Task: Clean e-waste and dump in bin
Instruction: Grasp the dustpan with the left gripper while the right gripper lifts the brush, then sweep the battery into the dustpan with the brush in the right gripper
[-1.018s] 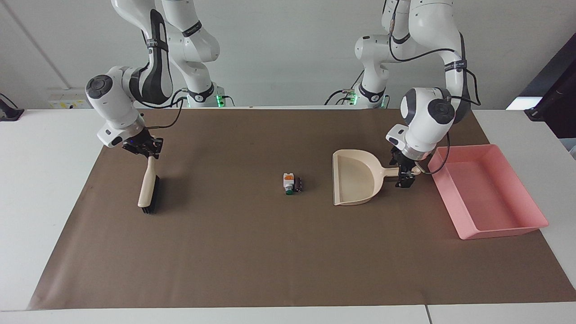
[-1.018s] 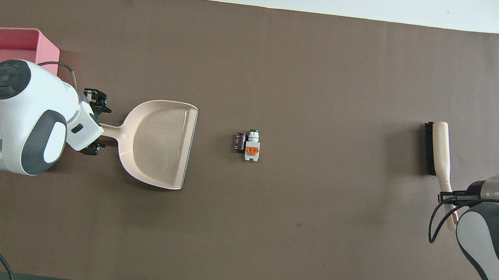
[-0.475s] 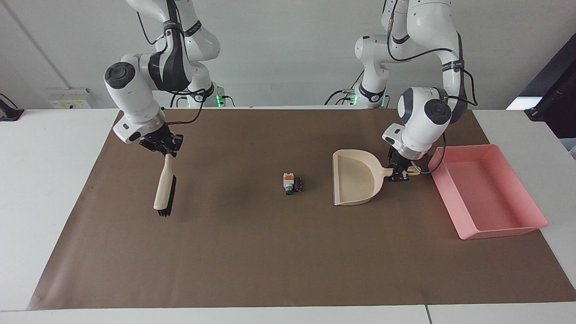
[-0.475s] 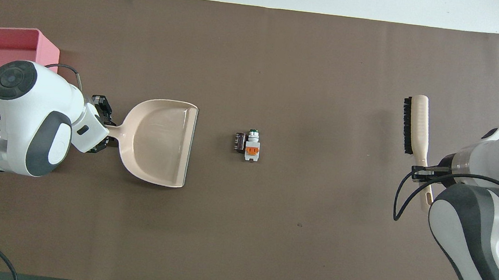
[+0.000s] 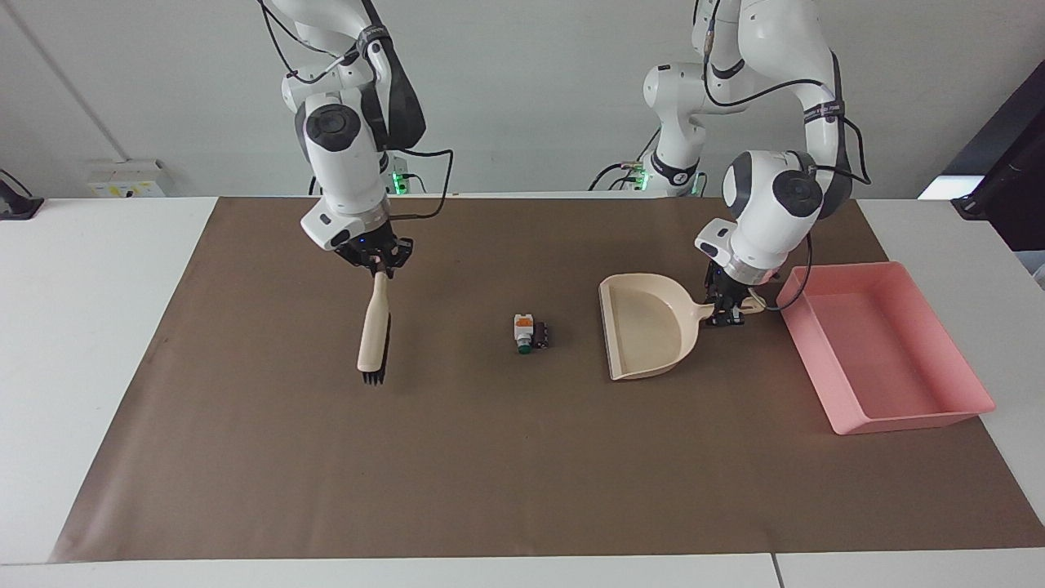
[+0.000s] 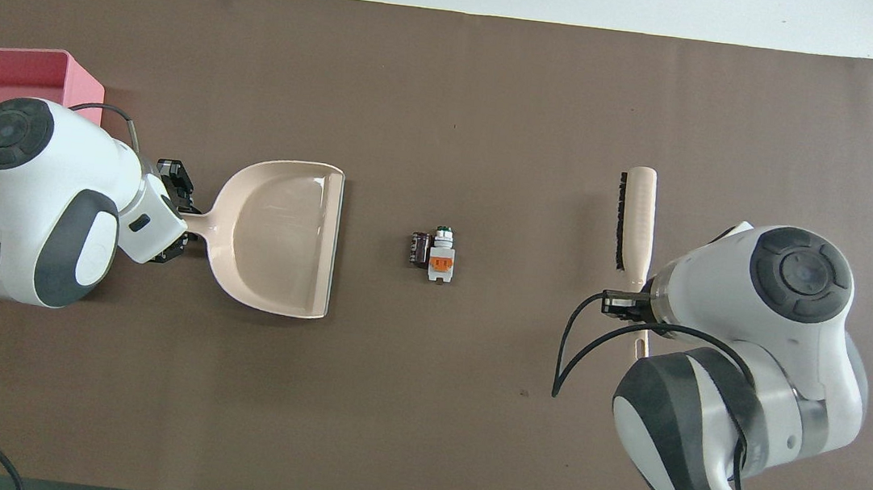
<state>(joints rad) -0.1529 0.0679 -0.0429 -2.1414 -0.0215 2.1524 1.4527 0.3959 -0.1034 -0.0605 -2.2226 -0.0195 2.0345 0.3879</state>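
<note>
The e-waste lies mid-mat: a white piece with orange patch and green tip (image 5: 522,331) (image 6: 442,255), touching a dark maroon cylinder (image 5: 540,334) (image 6: 420,248). My left gripper (image 5: 725,310) (image 6: 172,209) is shut on the handle of the cream dustpan (image 5: 649,327) (image 6: 275,236), whose mouth faces the e-waste. The pink bin (image 5: 882,351) (image 6: 17,67) sits beside it at the left arm's end. My right gripper (image 5: 377,260) (image 6: 629,304) is shut on the handle of a cream brush (image 5: 374,335) (image 6: 636,217), held above the mat, toward the right arm's end from the e-waste.
A brown paper mat (image 5: 490,457) covers most of the white table. The left arm partly covers the bin in the overhead view. A black object (image 5: 1004,188) stands at the table's edge at the left arm's end.
My right gripper has lifted the brush and carried it toward the e-waste. My left gripper has closed on the dustpan handle and shifted the dustpan slightly. The e-waste has not moved.
</note>
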